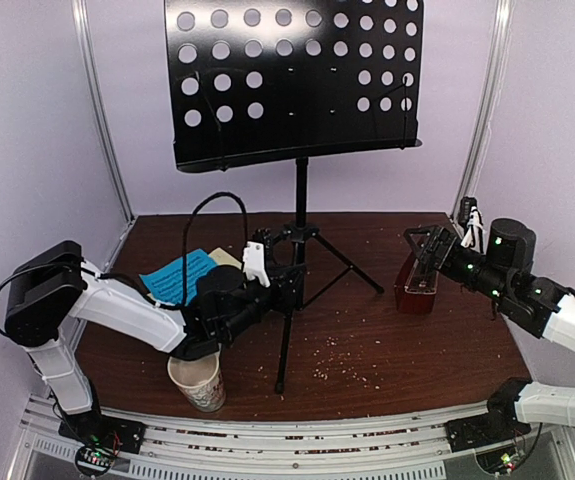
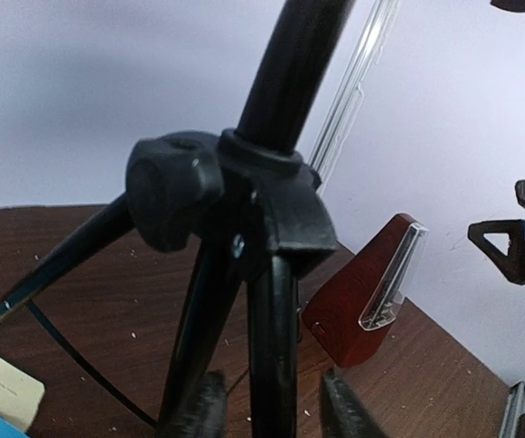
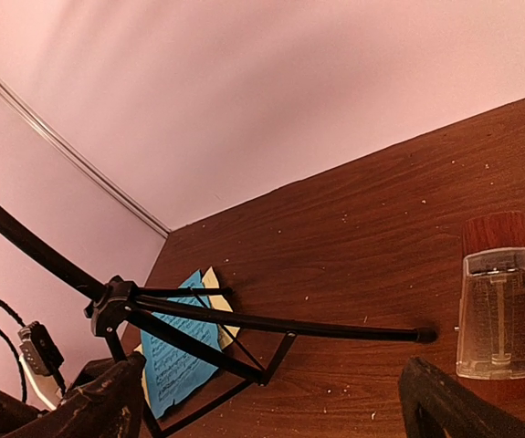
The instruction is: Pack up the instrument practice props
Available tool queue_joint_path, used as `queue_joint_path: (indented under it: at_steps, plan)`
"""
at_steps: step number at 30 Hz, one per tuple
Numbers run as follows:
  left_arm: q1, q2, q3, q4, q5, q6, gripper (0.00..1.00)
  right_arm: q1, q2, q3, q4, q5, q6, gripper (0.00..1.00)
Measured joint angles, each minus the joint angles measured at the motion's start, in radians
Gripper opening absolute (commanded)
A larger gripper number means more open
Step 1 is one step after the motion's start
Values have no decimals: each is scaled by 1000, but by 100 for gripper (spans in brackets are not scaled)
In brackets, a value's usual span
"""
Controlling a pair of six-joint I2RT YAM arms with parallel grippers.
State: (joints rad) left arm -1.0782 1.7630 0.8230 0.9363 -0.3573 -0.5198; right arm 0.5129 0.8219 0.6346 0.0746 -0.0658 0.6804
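The black perforated music stand (image 1: 297,85) stands mid-table on its tripod. My left gripper (image 1: 283,272) straddles the tripod's front leg (image 2: 274,347) just below the hub; its fingers (image 2: 349,411) stand a little off the leg on both sides, so it is open. The red-brown metronome (image 1: 417,285) with its clear cover stands upright at the right. My right gripper (image 1: 425,255) hovers just above and behind the metronome (image 3: 504,310), wide open and empty. Blue and pale yellow music sheets (image 1: 179,275) lie flat at the left, behind my left arm, partly under a tripod leg (image 3: 175,365).
A cream patterned mug (image 1: 197,382) stands at the front edge under my left forearm. A black cable (image 1: 217,200) loops above the left arm. Crumbs (image 1: 337,350) dot the brown table (image 1: 367,340). Tripod legs spread left, right and forward.
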Motion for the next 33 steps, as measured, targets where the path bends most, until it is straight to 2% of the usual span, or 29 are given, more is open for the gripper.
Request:
queue_joint_path:
  at_steps: [1,3,8,13,16,19,26,33]
  plan:
    - [1,-2,0,3,1,18,71,0,0,0,3,-2,0,100]
    - [5,-18,-3,5,7,56,80,0,0,0,4,-2,0,100]
    - [31,-154,-60,7,63,175,84,0,-1,0,7,-2,-1,100]
    - [167,-292,-167,26,243,264,81,0,-1,0,13,-3,-3,100]
    - [259,-317,-230,51,349,351,76,0,-1,0,15,-3,-9,100]
    - [293,-317,-241,41,429,451,73,0,-6,0,14,-3,-23,100]
    - [372,-245,-127,39,669,621,68,0,-39,0,14,-2,-39,100]
    - [376,-143,5,0,832,700,57,0,-64,0,2,10,-51,100]
